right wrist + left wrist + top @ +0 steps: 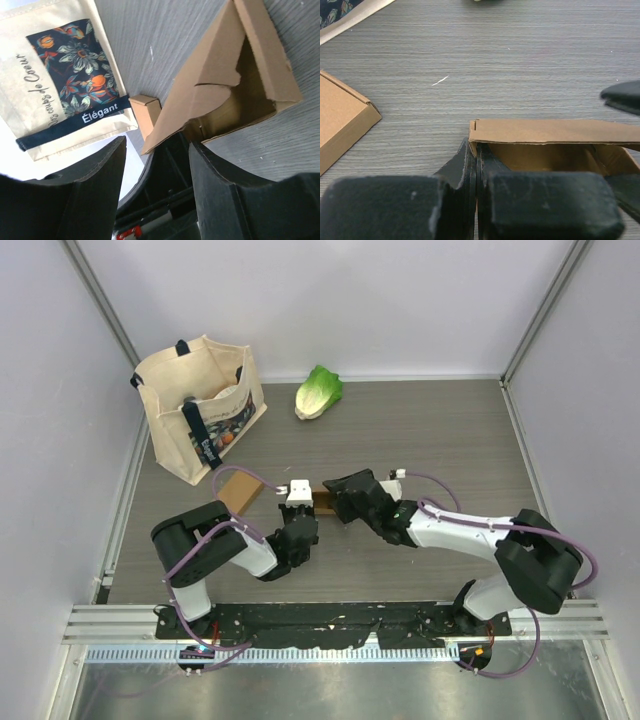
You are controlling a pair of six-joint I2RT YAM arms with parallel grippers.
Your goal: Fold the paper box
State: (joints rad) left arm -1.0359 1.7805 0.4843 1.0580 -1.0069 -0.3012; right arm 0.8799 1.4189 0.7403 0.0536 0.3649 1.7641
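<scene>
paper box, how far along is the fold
Done: the paper box stands with walls raised. In hand: the left hand pinches its corner wall; the right hand is open near it. Left: the top flap is only half folded, and the box is not closed.

There are two brown paper boxes: the near box (240, 491) right beside the cloth bag (200, 405), and the far box (324, 504) farther from it. One bag. One green lettuce (318, 392) near the bag. Two robot arms, left arm (245, 550) and right arm (460, 528).
</scene>
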